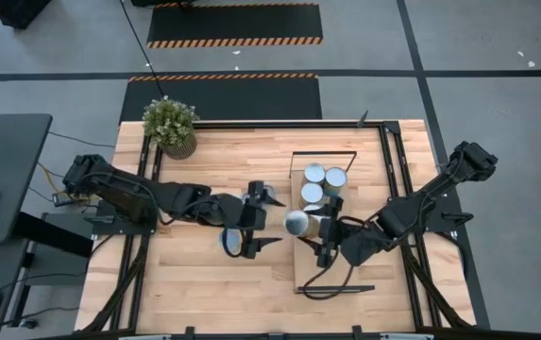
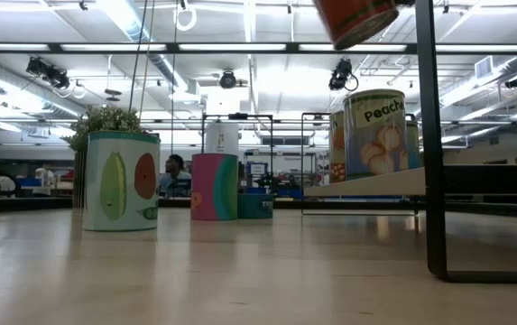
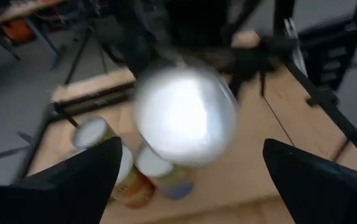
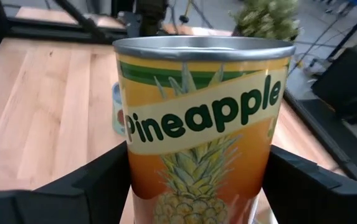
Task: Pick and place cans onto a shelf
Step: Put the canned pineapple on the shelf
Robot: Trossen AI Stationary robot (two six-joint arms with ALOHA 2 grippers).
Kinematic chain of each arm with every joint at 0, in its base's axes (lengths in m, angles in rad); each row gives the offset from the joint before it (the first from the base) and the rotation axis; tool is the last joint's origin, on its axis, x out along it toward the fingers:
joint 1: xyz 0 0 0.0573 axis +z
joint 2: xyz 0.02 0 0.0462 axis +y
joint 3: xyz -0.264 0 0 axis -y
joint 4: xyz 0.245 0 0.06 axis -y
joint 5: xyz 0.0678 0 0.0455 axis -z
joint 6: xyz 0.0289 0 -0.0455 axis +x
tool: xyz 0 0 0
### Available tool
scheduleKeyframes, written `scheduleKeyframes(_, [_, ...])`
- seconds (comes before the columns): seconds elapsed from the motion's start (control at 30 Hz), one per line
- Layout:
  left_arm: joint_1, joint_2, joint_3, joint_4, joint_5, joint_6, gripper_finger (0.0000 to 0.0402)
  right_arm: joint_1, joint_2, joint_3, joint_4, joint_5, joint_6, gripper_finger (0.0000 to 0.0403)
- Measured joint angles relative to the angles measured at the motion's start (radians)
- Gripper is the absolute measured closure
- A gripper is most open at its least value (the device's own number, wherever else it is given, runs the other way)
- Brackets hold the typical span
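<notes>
Right tool (image 4: 197, 180) gripping pineapple can (image 4: 200, 124) above shelf (image 1: 300, 264), left tool (image 1: 256, 219) open nearby

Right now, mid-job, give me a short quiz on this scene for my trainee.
1. True or false: the left gripper grips a can.
2. Which fruit is named on the can clamped in the right gripper? A peach, B pineapple, C pear.
3. How many cans stand unheld on the shelf, seen from above?
Key: 1 false, it hangs open beside the shelf; 2 B, pineapple; 3 four.
</notes>
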Motion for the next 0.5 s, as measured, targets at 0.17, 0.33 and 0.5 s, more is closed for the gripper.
scheduleKeyframes(0.17, [-0.036,0.012,-0.035,-0.037,0.004,-0.053,0.0006,0.060,-0.042,0.002,-0.207,0.115,0.144,0.0088])
scheduleKeyframes(0.33, [-0.076,0.011,-0.121,-0.001,-0.027,-0.115,0.0006,0.126,-0.056,0.000,-0.462,0.228,0.394,0.0088])
scheduleKeyframes(0.5, [-0.122,-0.042,-0.177,0.007,-0.074,-0.139,0.0006,0.178,-0.058,-0.019,-0.706,0.294,0.683,0.0088])
